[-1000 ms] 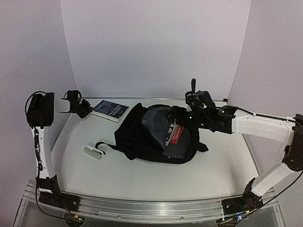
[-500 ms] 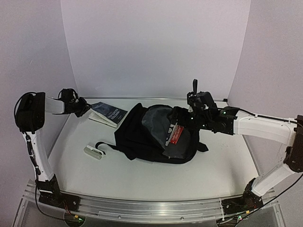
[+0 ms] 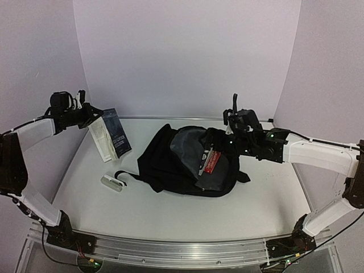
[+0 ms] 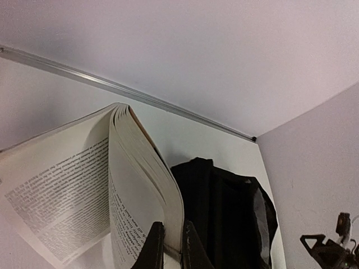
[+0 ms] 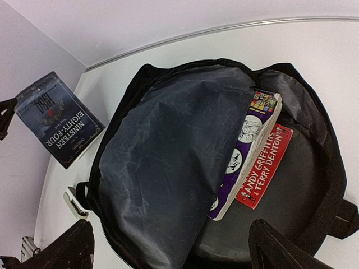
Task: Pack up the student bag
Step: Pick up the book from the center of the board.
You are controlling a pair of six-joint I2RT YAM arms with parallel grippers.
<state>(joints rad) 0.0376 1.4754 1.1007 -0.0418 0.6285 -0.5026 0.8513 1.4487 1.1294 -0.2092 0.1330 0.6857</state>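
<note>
Two books [image 5: 247, 140]: tucked in bag [image 3: 170, 165], 3 o'clock side.
Left gripper [image 4: 168, 246]: clamps third book [image 4: 140, 185] upright, ready to carry.
Right gripper [image 5: 174, 246]: spread wide over the bag.

Lit softly and evenly from above. Casts only faint, diffuse shadows on the white table [image 3: 170, 222] beside the student bag [image 3: 165, 165]. Loses most detail in the bag's black fabric from overhead; picks up a dull sheen on its grey lining [image 5: 168, 162] from the right wrist. Looks slightly grainy and soft overhead. Blurs the near fingers [image 4: 152, 249] of the left gripper [image 4: 172, 225], yet keeps print on the book [image 4: 67, 190] distinct. Bends the table's rear edge toward the right-wrist frame margins.
</note>
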